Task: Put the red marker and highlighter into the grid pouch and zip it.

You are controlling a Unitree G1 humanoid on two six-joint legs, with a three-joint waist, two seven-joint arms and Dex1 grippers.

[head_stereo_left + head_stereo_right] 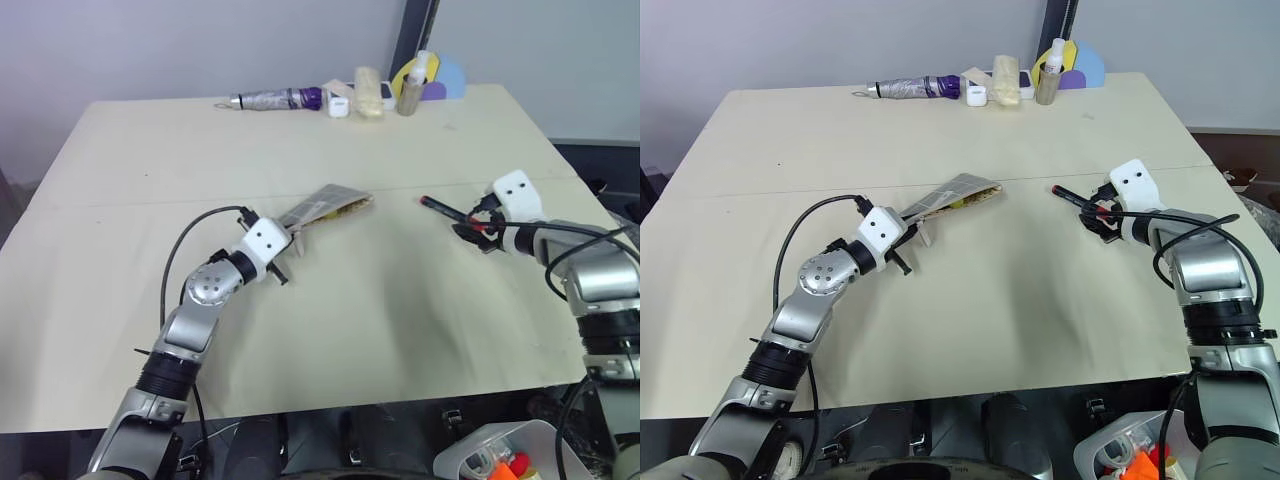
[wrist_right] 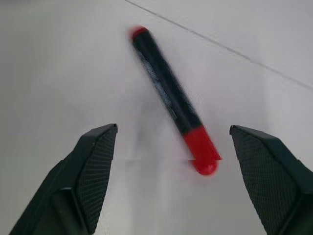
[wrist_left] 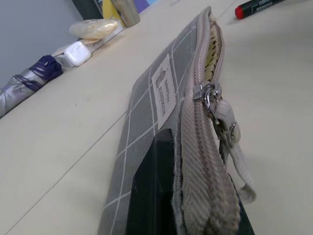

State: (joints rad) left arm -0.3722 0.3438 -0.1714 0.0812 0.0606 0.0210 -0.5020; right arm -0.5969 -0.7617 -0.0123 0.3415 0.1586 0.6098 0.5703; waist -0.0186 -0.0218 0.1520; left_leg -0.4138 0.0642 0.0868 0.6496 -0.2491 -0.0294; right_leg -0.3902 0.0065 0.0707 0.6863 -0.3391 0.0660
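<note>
1 red marker (image 2: 171,100), 1 grid pouch (image 3: 161,127)

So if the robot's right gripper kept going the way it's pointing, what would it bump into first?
Most likely the red marker. It lies on the table just ahead of the open right gripper, between its two fingers, though the exact gap is hard to judge.

Soft, even light falls from overhead across my table (image 1: 330,330); nothing glares, and shadows stay faint, a pale smudge beneath the grid pouch (image 1: 325,208). At my right wrist the red marker (image 2: 171,100) is smeared by motion blur and throws a weak shadow. At my left wrist the zipper near the lens goes soft; the umbrella (image 3: 27,88) beyond is hazy.
</note>
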